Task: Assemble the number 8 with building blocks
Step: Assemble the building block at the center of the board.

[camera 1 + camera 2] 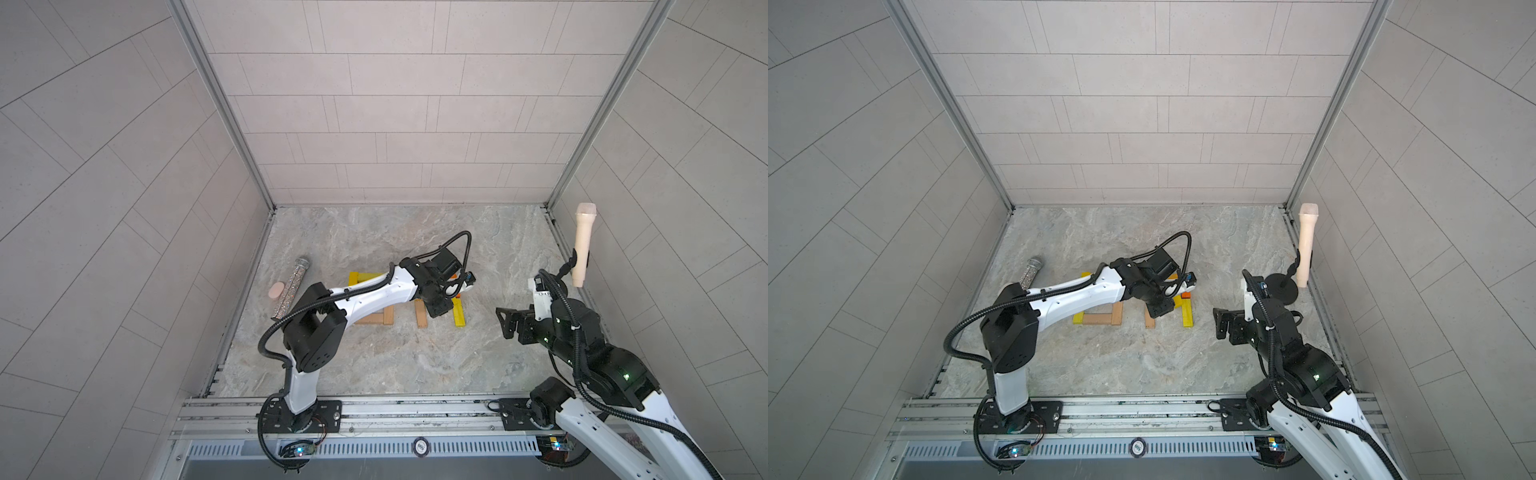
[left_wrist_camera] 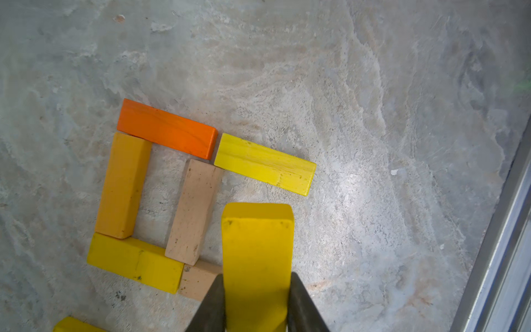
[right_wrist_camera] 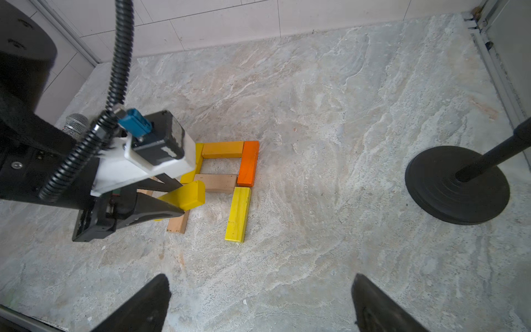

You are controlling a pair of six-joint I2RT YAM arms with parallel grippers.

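Several building blocks lie flat on the marbled floor in a partial figure. An orange block, an amber block, a yellow block and a tan block form a closed box. A yellow bar and a tan bar run from its corners. My left gripper is shut on another yellow block, held tilted just above the gap between those two bars. My right gripper stands open with nothing in it, to the right of the figure.
A glittery silver microphone and a small pink oval lie by the left wall. A cream microphone stands on a black round-based stand at the right wall. More blocks lie under my left arm.
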